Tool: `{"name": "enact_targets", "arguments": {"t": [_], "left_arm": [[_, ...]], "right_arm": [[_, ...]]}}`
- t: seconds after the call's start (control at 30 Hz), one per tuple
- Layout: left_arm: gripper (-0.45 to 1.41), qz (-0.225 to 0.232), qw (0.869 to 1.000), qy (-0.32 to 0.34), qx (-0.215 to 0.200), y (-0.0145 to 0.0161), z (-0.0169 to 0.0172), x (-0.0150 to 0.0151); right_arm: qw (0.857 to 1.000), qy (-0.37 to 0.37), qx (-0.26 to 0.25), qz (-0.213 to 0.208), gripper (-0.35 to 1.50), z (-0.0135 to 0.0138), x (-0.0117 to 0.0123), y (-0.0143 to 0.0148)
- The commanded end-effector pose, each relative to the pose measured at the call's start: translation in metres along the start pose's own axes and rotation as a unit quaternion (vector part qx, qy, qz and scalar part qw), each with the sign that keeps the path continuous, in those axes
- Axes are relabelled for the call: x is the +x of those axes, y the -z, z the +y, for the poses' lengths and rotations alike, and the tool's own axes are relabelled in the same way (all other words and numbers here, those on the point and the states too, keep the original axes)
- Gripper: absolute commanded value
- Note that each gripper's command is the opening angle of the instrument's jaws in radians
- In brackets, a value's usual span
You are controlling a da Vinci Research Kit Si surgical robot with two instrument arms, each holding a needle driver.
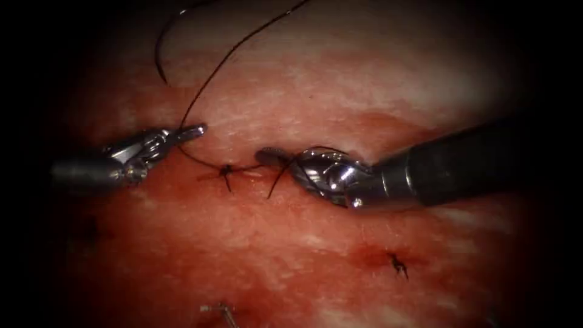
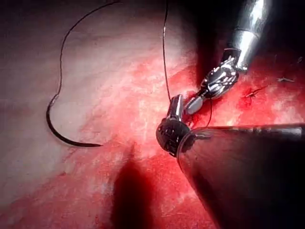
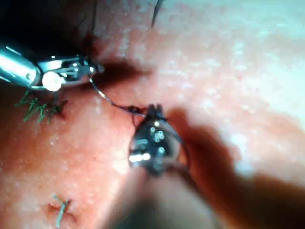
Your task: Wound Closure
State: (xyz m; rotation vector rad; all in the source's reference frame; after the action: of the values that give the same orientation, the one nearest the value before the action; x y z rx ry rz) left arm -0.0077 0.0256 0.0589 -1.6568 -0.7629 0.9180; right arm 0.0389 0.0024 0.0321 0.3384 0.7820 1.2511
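Two tools are seen over the tissue (image 1: pixel 340 79), the right tool (image 1: pixel 276 159) and left tool (image 1: pixel 197 129) each clenched on thread (image 1: pixel 200 159) beside the knot (image 1: pixel 226 170), best tensioned evenly, while the needle (image 2: pixel 64 136) lies free, well apart.

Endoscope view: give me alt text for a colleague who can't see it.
Two metal needle-driver tools face each other over a dark knotted stitch in red, wet pork tissue. The left claw is shut on the thin black thread, which rises in a long loop; the right claw is shut on thread right of the knot.
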Motion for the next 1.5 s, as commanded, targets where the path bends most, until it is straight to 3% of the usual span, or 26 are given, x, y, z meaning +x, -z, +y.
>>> {"name": "enact_targets", "arguments": {"t": [0.03, 0.1, 0.13, 0.23, 0.33, 0.53, 0.77, 0.93, 1.13, 1.27, 1.5], "left_arm": [[-0.45, 0.001, 1.0, 0.001, 0.006, -0.0005, -0.0013, 0.0008], [-0.45, 0.0, 1.0, -0.005, 0.013, -0.0011, -0.0026, 0.0033], [-0.45, 0.004, 1.0, -0.012, 0.023, -0.0019, -0.0042, 0.0065], [-0.45, 0.01, 0.999, -0.014, 0.038, -0.0037, -0.007, 0.0114], [-0.45, 0.015, 0.998, -0.019, 0.052, -0.0053, -0.0098, 0.0143], [-0.45, 0.016, 0.997, -0.027, 0.071, -0.0066, -0.0134, 0.0159], [-0.45, 0.023, 0.996, -0.028, 0.084, -0.0083, -0.0152, 0.0177], [-0.45, 0.027, 0.997, -0.024, 0.066, -0.0126, -0.0154, 0.0174], [-0.45, 0.011, 0.999, -0.012, 0.046, -0.0183, -0.0149, 0.0152], [-0.45, 0.011, 0.998, -0.018, 0.051, -0.0196, -0.0162, 0.0172], [-0.45, 0.018, 0.994, -0.056, 0.094, -0.019, -0.0194, 0.0202]], "right_arm": [[1.0, 0.006, 0.0, 0.003, -0.35, -0.0004, -0.0006, -0.0001], [1.0, 0.006, 0.0, 0.009, -0.35, -0.0005, -0.0004, 0.0002], [1.0, 0.011, 0.001, 0.017, -0.35, -0.0008, -0.0003, 0.0007], [0.999, 0.027, 0.0, 0.025, -0.35, -0.0013, -0.0006, 0.0012], [0.998, 0.05, -0.006, 0.028, -0.35, -0.0017, -0.0009, 0.0015], [0.998, 0.059, -0.007, 0.029, -0.35, -0.0021, -0.0012, 0.0019], [0.997, 0.063, -0.01, 0.033, -0.35, -0.0024, -0.002, 0.0028], [0.997, 0.066, -0.022, 0.039, -0.35, -0.0012, -0.0027, 0.0045], [0.997, 0.066, -0.026, 0.042, -0.35, -0.0005, -0.0035, 0.004], [0.997, 0.066, -0.016, 0.045, -0.35, -0.0014, -0.0037, 0.0038], [0.997, 0.063, -0.009, 0.052, -0.35, -0.0026, -0.004, 0.0041]]}}
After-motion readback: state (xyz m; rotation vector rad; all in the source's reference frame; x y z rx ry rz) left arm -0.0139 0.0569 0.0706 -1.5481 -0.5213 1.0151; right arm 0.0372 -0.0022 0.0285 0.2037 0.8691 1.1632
